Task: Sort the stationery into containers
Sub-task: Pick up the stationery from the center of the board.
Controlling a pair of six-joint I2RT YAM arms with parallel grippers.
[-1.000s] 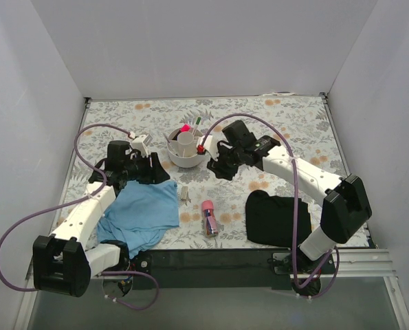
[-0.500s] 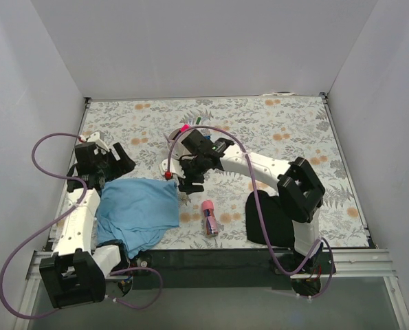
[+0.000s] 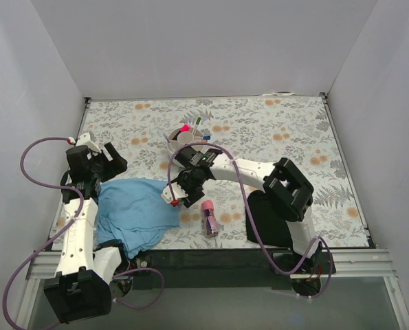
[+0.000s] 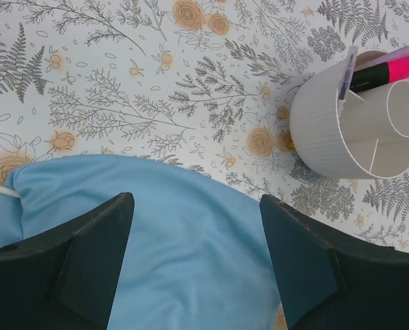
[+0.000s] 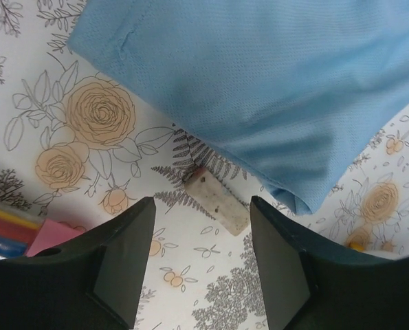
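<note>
On the flowered worktop (image 3: 259, 130) the blue cloth (image 3: 139, 213) lies under my left fingers (image 4: 196, 206), spread wide and empty. Beyond it stands the white organiser (image 4: 328, 130), a pink highlighter (image 4: 395, 69) inside. The pink tube (image 3: 208, 214) lies loose. My right fingers (image 5: 201, 206), released, straddle a small grey piece (image 5: 218, 201) at the cloth's edge.

A white round plastic organiser (image 4: 331, 134) stands upright, a pink highlighter (image 4: 395, 69) in an outer compartment. Nearer lie a stubby pink tube (image 3: 208, 217) and a speckled grey block (image 5: 218, 197).
</note>
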